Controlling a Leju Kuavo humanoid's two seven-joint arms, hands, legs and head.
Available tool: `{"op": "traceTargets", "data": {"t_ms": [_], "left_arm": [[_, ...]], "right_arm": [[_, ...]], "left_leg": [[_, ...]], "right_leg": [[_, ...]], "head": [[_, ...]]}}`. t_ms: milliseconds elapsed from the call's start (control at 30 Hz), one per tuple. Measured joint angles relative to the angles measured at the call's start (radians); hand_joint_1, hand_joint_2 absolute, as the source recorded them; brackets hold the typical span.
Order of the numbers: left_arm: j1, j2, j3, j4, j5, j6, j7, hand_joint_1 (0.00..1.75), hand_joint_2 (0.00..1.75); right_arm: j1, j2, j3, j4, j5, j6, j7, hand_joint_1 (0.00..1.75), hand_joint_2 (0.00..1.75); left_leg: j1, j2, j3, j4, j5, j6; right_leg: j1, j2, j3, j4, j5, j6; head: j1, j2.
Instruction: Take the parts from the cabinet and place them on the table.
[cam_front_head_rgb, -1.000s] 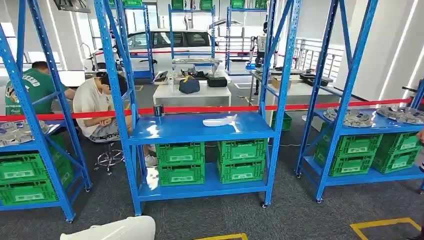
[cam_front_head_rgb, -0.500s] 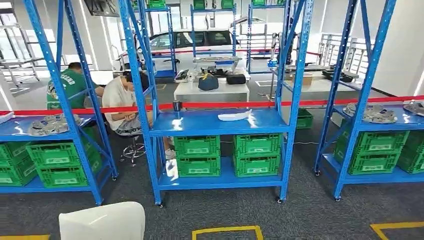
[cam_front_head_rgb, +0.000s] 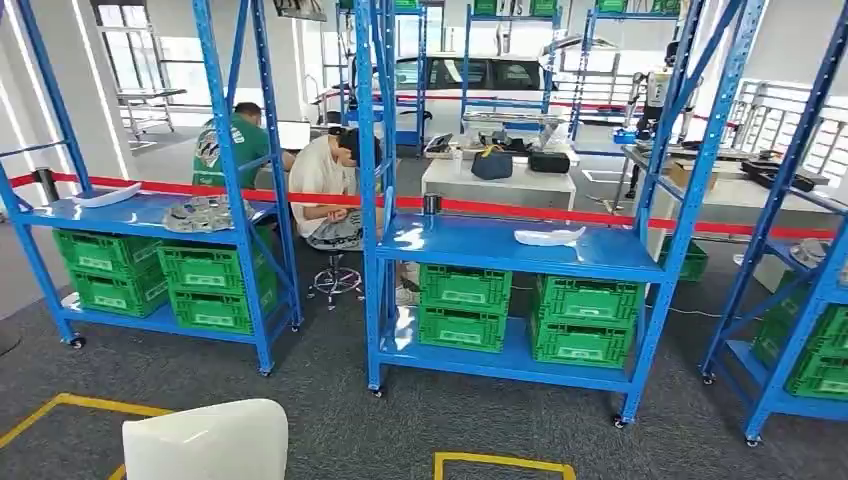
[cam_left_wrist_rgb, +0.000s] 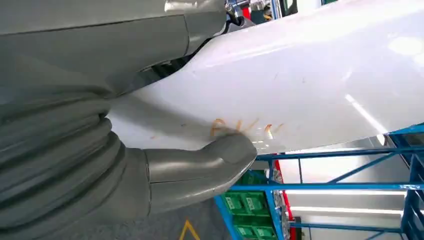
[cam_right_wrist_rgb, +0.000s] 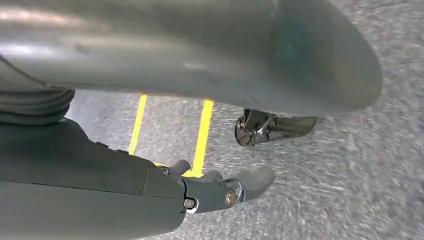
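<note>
Camera swung left since earlier; left hand grips white part, right hand hangs with fingers loose.

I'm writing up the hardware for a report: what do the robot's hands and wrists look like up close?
The left hand has a grey ribbed cover at the wrist and a thick, smooth grey thumb with a rounded tip. The right hand has the same ribbed grey cover, a matte grey shell, and darker fingers with silver screws and pivot pins. No loose cables or markings are visible.

White part cut off by the head view's bottom edge
</note>
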Motion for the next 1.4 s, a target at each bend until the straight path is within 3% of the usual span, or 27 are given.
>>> {"op": "traceTargets", "data": {"t_ms": [33,100,133,167,300,333,400,433,500,533,600,633,667,700,833,900,933,1000,1033,1067,1133,1167,1200,1267,1333,1367,1400], "left_arm": [[0.0,-0.001,0.0,0.001,0.0,0.0,0.001,1.75,1.75],[0.0,-0.003,0.0,0.002,0.0,0.0,0.001,1.75,1.75],[-0.001,-0.005,0.0,0.002,-0.003,0.002,0.0,1.75,1.75],[-0.001,-0.006,0.0,0.002,-0.013,0.011,-0.002,1.75,1.75],[0.007,-0.004,0.003,0.001,-0.024,0.027,-0.009,1.75,1.75],[0.008,-0.002,0.007,-0.002,-0.025,0.027,-0.01,1.75,1.75],[0.004,0.0,0.013,-0.003,-0.028,0.038,-0.008,1.75,1.75],[0.004,0.0,0.013,-0.003,-0.033,0.046,-0.002,1.75,1.75],[0.016,0.0,0.016,-0.002,-0.046,0.07,0.014,1.75,1.75],[0.022,0.0,0.018,-0.003,-0.052,0.08,0.016,1.75,1.75],[0.026,0.0,0.021,-0.004,-0.058,0.088,0.018,1.75,1.75],[0.026,0.0,0.023,-0.007,-0.059,0.09,0.018,1.75,1.75],[0.026,0.0,0.024,-0.012,-0.059,0.092,0.017,1.75,1.75],[0.024,-0.001,0.024,-0.015,-0.062,0.095,0.016,1.75,1.75],[0.049,-0.007,0.035,-0.053,-0.124,0.195,-0.018,1.75,1.75],[0.053,-0.027,0.04,-0.087,-0.177,0.313,-0.04,1.75,1.75],[0.053,-0.04,0.04,-0.103,-0.192,0.367,-0.047,1.75,1.75],[0.059,-0.057,0.04,-0.124,-0.2,0.405,-0.053,1.75,1.75],[0.062,-0.065,0.04,-0.136,-0.201,0.415,-0.055,1.75,1.75],[0.066,-0.072,0.04,-0.149,-0.213,0.432,-0.06,1.75,1.75],[0.07,-0.083,0.036,-0.181,-0.258,0.484,-0.085,1.75,1.75],[0.071,-0.086,0.031,-0.196,-0.28,0.513,-0.097,1.75,1.75],[0.072,-0.09,0.024,-0.21,-0.294,0.534,-0.105,1.75,1.75],[0.072,-0.098,0.014,-0.233,-0.315,0.559,-0.108,1.75,1.75],[0.076,-0.102,0.007,-0.25,-0.34,0.598,-0.116,1.75,1.75],[0.077,-0.103,0.005,-0.259,-0.36,0.633,-0.126,1.75,1.75],[0.074,-0.104,-0.001,-0.272,-0.388,0.686,-0.146,1.75,1.75]], "right_arm": [[0.002,0.0,0.0,0.0,0.0,0.0,0.001,0.0,0.0],[0.002,0.0,0.0,0.0,0.0,0.0,0.004,0.0,0.0],[0.001,0.0,0.0,0.0,0.0,0.001,0.003,0.0,0.0],[0.001,-0.003,0.0,0.0,0.0,0.002,-0.005,0.0,0.0],[-0.001,-0.005,0.001,0.0,0.0,0.004,-0.016,0.0,0.0],[-0.001,0.0,0.001,0.0,0.0,0.004,-0.018,0.0,0.0],[0.0,-0.003,0.001,0.0,0.001,0.006,-0.019,0.0,0.0],[0.001,-0.003,0.001,0.0,0.006,0.007,-0.017,0.0,0.0],[0.004,-0.003,0.002,0.0,0.01,0.007,-0.008,0.0,0.0],[0.004,-0.003,0.002,0.0,0.011,0.007,-0.009,0.0,0.0],[0.002,-0.003,0.002,0.0,0.011,0.007,-0.011,0.0,0.0],[0.001,-0.003,0.002,0.0,0.011,0.007,-0.011,0.0,0.0],[0.0,-0.003,0.002,0.0,0.011,0.007,-0.011,0.0,0.0],[0.0,-0.005,0.002,0.0,0.012,0.007,-0.013,0.0,0.0],[-0.004,-0.005,0.004,0.0,0.018,0.007,-0.005,0.0,0.0],[-0.004,-0.005,0.004,0.0,0.016,0.005,-0.01,0.0,0.0],[-0.002,-0.005,0.004,0.0,0.012,0.005,-0.01,0.0,0.0],[0.003,-0.005,0.004,0.0,0.01,0.001,-0.01,0.0,0.0],[0.004,-0.005,0.004,0.0,0.01,0.0,-0.01,0.0,0.0],[0.005,-0.005,0.004,0.0,0.009,0.0,-0.01,0.0,0.0],[0.003,-0.005,0.004,0.0,0.009,0.0,-0.014,0.0,0.0],[0.002,-0.006,0.004,0.0,0.009,0.0,-0.014,0.0,0.0],[0.003,-0.008,0.004,0.0,0.009,0.0,-0.013,0.0,0.0],[0.002,-0.008,0.004,0.0,0.009,0.0,-0.009,0.0,0.0],[0.002,-0.008,0.004,0.0,0.009,0.0,-0.01,0.0,0.0],[0.0,-0.007,0.004,0.0,0.01,0.0,-0.01,0.0,0.0],[0.001,-0.008,0.003,0.0,0.011,0.0,-0.013,0.0,0.0]], "left_leg": [[-0.002,-0.013,-0.003,0.002,0.002,0.001],[-0.007,-0.04,-0.004,0.005,0.005,0.0],[-0.008,-0.055,-0.004,0.006,0.007,-0.002],[-0.004,-0.063,-0.006,0.006,0.009,-0.003],[0.001,-0.109,-0.023,-0.002,0.026,-0.033],[-0.008,-0.119,-0.029,-0.005,0.029,-0.038],[-0.007,-0.026,-0.057,0.067,-0.024,-0.044],[-0.002,0.0,-0.09,0.14,-0.063,-0.052],[0.008,0.017,-0.155,0.286,-0.124,-0.067],[0.013,0.02,-0.16,0.301,-0.12,-0.072],[0.021,0.031,-0.095,0.191,-0.054,-0.08],[0.023,0.049,-0.047,0.106,-0.018,-0.082],[0.023,0.103,0.0,0.023,0.004,-0.084],[0.011,0.109,0.011,0.006,-0.009,-0.071],[0.009,0.063,-0.002,0.006,-0.003,-0.037],[0.015,0.041,-0.002,0.001,0.004,-0.023],[0.015,0.029,-0.005,0.001,0.006,-0.017],[0.012,0.002,-0.011,0.003,0.008,-0.013],[0.011,-0.013,-0.013,0.004,0.009,-0.012],[0.011,-0.029,-0.014,0.006,0.009,-0.013],[0.011,-0.058,-0.014,0.013,0.01,-0.016],[0.012,-0.069,-0.016,0.015,0.011,-0.018],[0.011,-0.076,-0.02,0.018,0.012,-0.024],[0.015,-0.1,-0.028,0.016,0.018,-0.041],[0.016,-0.127,-0.039,0.004,0.028,-0.059],[0.017,-0.096,-0.04,0.017,0.023,-0.057],[0.011,-0.037,-0.055,0.049,-0.004,-0.058]], "right_leg": [[0.002,0.001,-0.004,0.0,0.017,-0.004],[0.006,0.012,0.053,-0.127,0.103,-0.019],[0.012,0.039,0.107,-0.237,0.156,-0.032],[0.013,0.085,0.132,-0.3,0.16,-0.046],[0.02,0.058,0.138,-0.323,0.162,-0.049],[0.007,0.041,0.149,-0.34,0.173,-0.049],[0.003,0.016,0.154,-0.353,0.182,-0.056],[0.003,0.002,0.153,-0.353,0.181,-0.056],[0.002,-0.028,0.151,-0.351,0.179,-0.057],[0.001,-0.041,0.151,-0.351,0.179,-0.055],[-0.002,-0.068,0.152,-0.346,0.174,-0.048],[-0.004,-0.079,0.153,-0.342,0.17,-0.043],[0.0,-0.088,0.154,-0.333,0.163,-0.036],[0.006,-0.099,0.149,-0.321,0.152,-0.026],[0.002,-0.136,0.16,-0.327,0.151,-0.006],[-0.006,-0.046,0.137,-0.27,0.105,0.003],[-0.006,-0.012,0.093,-0.176,0.056,0.005],[-0.005,0.001,0.017,-0.023,-0.002,0.004],[-0.005,0.002,-0.001,0.005,0.001,0.003],[-0.005,0.004,0.006,-0.018,0.029,0.0],[-0.005,0.02,0.081,-0.183,0.124,-0.009],[-0.006,0.052,0.122,-0.27,0.16,-0.014],[-0.009,0.109,0.132,-0.301,0.141,-0.016],[-0.001,0.082,0.131,-0.306,0.149,-0.016],[0.001,0.058,0.136,-0.315,0.157,-0.031],[-0.007,0.041,0.143,-0.325,0.166,-0.04],[-0.005,0.03,0.144,-0.329,0.168,-0.046]], "head": [[0.0,0.0],[0.0,0.0],[0.0,0.0],[0.0,0.0],[0.001,0.0],[0.001,0.0],[-0.002,0.0],[-0.002,0.0],[-0.002,0.0],[-0.002,0.0],[-0.002,0.0],[-0.002,0.0],[-0.002,0.0],[-0.003,0.0],[-0.001,0.0],[-0.001,0.0],[0.001,0.0],[0.0,0.0],[0.0,0.0],[0.001,0.0],[0.001,0.0],[0.001,0.0],[0.0,0.0],[0.002,0.0],[0.002,0.0],[0.002,0.0],[0.001,0.0]]}}
